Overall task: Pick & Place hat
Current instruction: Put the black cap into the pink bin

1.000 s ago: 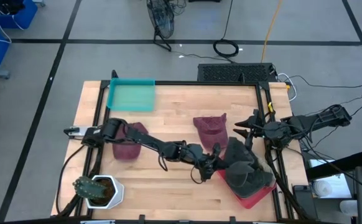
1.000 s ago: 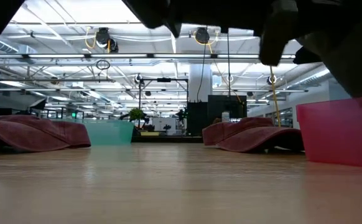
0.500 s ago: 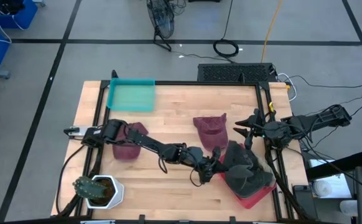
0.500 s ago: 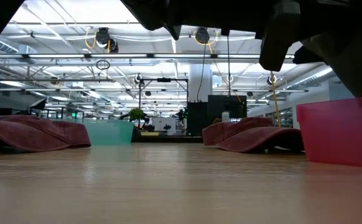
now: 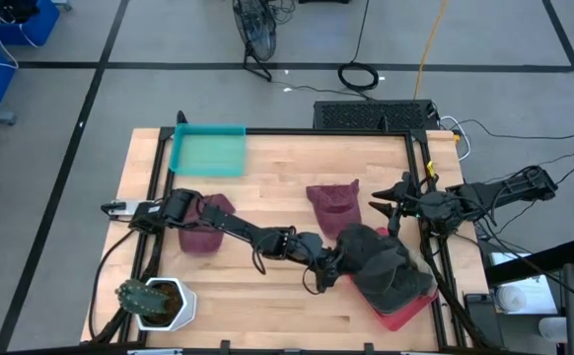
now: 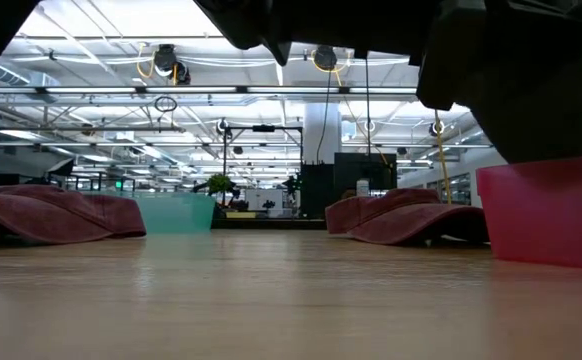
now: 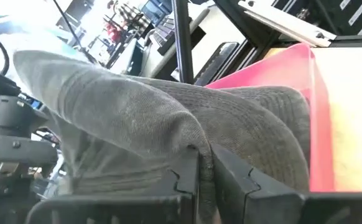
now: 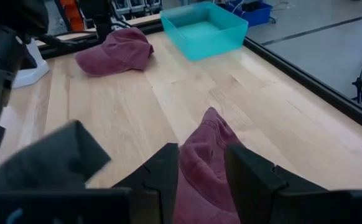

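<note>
- Several hats were on the table point(image 5: 267, 187): grey ones point(image 5: 386, 268) and two maroon ones.
- The grey hats lay over the red bin point(image 5: 405, 311) at the table's front right corner, covering most of it and spilling past its left rim.
- The left gripper point(image 5: 334, 264) reached across the table to those hats' left edge; in the left wrist view its fingers point(image 7: 187, 177) stood close together with a fold of the grey fabric between them, barely parted.
- The right gripper point(image 5: 384, 209) hung at the right edge of the table, just beside the nearer maroon hat point(image 5: 332, 202); its fingers point(image 8: 168, 171) were partly apart and held nothing.
- The other maroon hat point(image 5: 206, 223) lay at the left side, under the left arm.
- A teal bin point(image 5: 208, 150) sat at the back left, and a potted cactus point(image 5: 154, 301) at the front left corner.
</note>
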Robot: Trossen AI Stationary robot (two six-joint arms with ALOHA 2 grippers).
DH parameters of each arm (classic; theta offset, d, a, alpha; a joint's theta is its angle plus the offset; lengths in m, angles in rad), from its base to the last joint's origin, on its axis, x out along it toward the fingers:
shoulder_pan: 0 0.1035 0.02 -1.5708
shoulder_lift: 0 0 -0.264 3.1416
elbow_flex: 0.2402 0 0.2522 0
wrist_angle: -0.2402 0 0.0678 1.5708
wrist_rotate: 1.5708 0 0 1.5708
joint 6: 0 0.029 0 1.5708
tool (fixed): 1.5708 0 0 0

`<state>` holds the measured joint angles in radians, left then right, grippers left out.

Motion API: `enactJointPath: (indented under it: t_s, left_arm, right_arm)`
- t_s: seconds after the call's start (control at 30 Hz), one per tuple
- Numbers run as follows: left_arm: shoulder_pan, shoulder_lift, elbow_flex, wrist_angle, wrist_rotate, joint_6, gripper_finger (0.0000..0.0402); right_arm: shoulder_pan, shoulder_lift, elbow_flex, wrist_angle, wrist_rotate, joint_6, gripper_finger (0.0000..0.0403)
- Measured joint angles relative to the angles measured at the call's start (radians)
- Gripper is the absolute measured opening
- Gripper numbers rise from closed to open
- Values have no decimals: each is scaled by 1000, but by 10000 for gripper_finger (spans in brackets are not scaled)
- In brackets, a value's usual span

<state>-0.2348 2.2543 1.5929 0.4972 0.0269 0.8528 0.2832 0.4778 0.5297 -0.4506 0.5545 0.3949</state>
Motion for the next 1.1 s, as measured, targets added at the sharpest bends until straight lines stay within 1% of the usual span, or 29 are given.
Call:
enactJointPath:
  t_s: [0.37, 0.43, 0.5, 0.57, 0.67, 0.7, 0.77, 0.8, 0.87, 0.93, 1.0, 1.1]
  left_arm:
    - [-3, 0, 0, 2, 2, 0, 95]
    - [-3, 0, 0, 1, -12, -3, 103]
    - [-3, -2, 0, 0, -60, -15, 109]
    - [-8, -9, 0, -5, -135, -33, 115]
    - [-22, -33, 1, -22, -313, -48, 119]
    - [-27, -43, 0, -44, -364, -47, 120]
    - [-29, -79, 0, -111, -414, -56, 120]
    - [-27, -100, 0, -162, -420, -75, 120]
    - [-12, -146, 0, -253, -404, -132, 120]
    - [19, -194, 0, -362, -353, -198, 120]
    - [57, -243, 0, -476, -275, -269, 120]
    - [126, -300, 0, -606, -144, -400, 120]
  right_arm:
    - [0, 37, 0, 28, -2, -15, 116]
    - [0, 50, 0, 33, -6, -14, 116]
    - [0, 61, -1, 54, -25, -20, 116]
    - [0, 65, -2, 97, -82, -60, 116]
    - [0, 65, 9, 182, -164, -131, 116]
    - [2, 69, 20, 196, -172, -154, 116]
    - [7, 83, 58, 202, -184, -205, 116]
    - [13, 96, 81, 199, -185, -230, 116]
    - [22, 128, 130, 192, -186, -268, 116]
    - [36, 170, 178, 191, -189, -299, 116]
    - [54, 220, 224, 173, -189, -324, 116]
    - [80, 312, 300, 108, -187, -329, 116]
